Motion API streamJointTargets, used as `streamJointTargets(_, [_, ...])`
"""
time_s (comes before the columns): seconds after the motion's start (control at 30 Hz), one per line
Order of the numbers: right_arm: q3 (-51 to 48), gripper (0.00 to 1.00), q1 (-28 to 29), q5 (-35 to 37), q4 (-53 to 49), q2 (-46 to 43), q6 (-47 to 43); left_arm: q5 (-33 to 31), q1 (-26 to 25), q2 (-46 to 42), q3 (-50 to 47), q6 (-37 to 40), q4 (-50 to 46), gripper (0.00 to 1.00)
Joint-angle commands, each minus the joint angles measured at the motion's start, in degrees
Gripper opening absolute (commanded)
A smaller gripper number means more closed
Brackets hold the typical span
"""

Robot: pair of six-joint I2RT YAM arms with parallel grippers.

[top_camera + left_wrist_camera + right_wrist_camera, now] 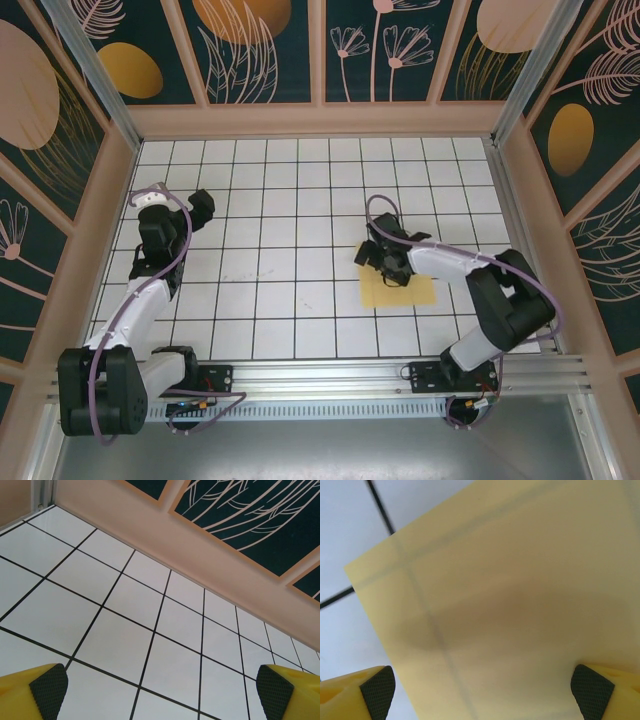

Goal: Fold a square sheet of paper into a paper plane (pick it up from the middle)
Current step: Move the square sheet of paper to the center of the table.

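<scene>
The square sheet of paper [412, 292] is pale yellow and lies flat on the white grid table, right of centre. The grid lines show through the square sheet of paper [510, 605] in the right wrist view. My right gripper [386, 264] hangs over the sheet's far left part, open; in the right wrist view the right gripper [482, 692] has its pads wide apart, with the sheet below and nothing between them. My left gripper [197, 206] is at the far left of the table, open above bare tiles, as the left gripper [160, 692] also shows in its wrist view. The paper plane is out of view.
Wooden walls with dark floral panels [320, 50] enclose the table on three sides. A metal rail [330, 378] with both arm bases runs along the near edge. The left wrist view faces the tiles and a wall [215, 565].
</scene>
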Motion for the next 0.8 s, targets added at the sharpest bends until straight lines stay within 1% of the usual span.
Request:
streamJointTargets(0.0, [3.6,0.95,2.7,-6.0,5.4,9.0,2.6,1.0,0.3,0.6,1.3,-0.4,-0.2,0.98])
streamJointTargets(0.2, [19.2,0.92,5.9,-5.0,4.3,22.1,2.5,1.5,0.3,0.9,1.4,-0.5,-0.8,0.99])
streamJointTargets(0.3, [26.1,0.89,6.1,-5.4,2.0,26.1,0.7,1.7,0.3,1.0,1.4,-0.5,-0.9,0.98])
streamJointTargets(0.37, [29.3,0.88,6.1,-4.9,-0.4,26.0,-1.2,1.8,0.3,1.0,1.4,-0.6,-1.0,0.98])
streamJointTargets(0.47, [31.9,0.89,6.1,-2.3,-5.0,22.8,-4.8,2.0,0.3,1.0,1.4,-0.6,-0.9,0.99])
streamJointTargets(0.57, [32.9,0.95,5.9,1.8,-9.8,20.4,-9.1,2.2,0.3,1.4,1.5,-0.7,-0.8,0.98])
streamJointTargets(0.6, [33.2,0.98,5.7,2.8,-10.9,20.5,-11.2,2.4,0.3,1.5,1.5,-0.6,-0.7,0.99])
streamJointTargets(0.77, [37.9,0.99,4.3,3.9,-16.3,25.5,-21.1,3.0,0.3,2.3,1.6,-0.7,-0.4,0.99])
